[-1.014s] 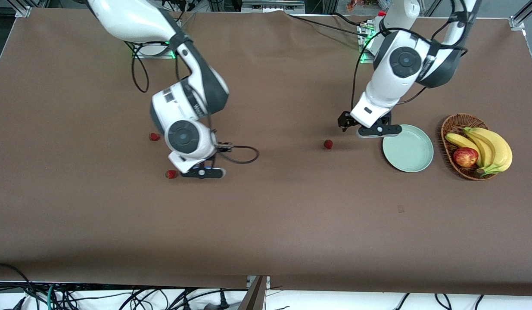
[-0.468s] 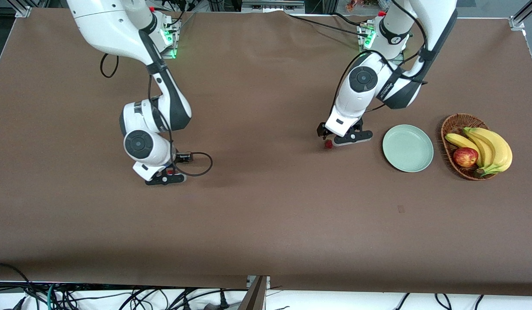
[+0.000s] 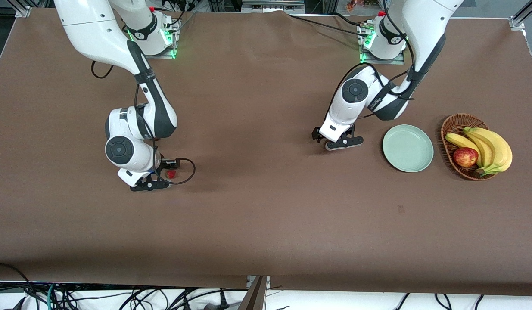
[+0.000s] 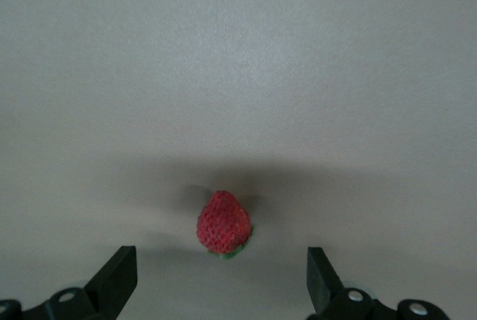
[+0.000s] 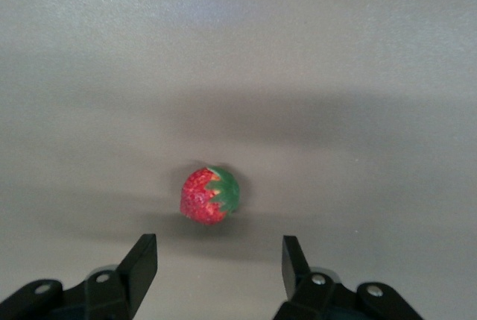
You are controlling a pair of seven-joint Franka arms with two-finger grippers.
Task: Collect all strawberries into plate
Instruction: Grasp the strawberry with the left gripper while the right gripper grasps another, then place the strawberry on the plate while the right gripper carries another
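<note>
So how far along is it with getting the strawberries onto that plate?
Nothing is done yet: the plate holds no berries. In hand: the left tool hangs open over a strawberry on the table near the plate, and the right tool, also open, is low by a second strawberry toward the right arm's end. Left: grip all three and carry them to the plate. A third berry is hidden under the right arm.

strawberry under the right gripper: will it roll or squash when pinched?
The strawberry lies on its side on bare table, rounded, so it may roll if one finger touches first. It looks small and light. The right gripper is open astride it; a centred, gentle pinch seems safest.
</note>
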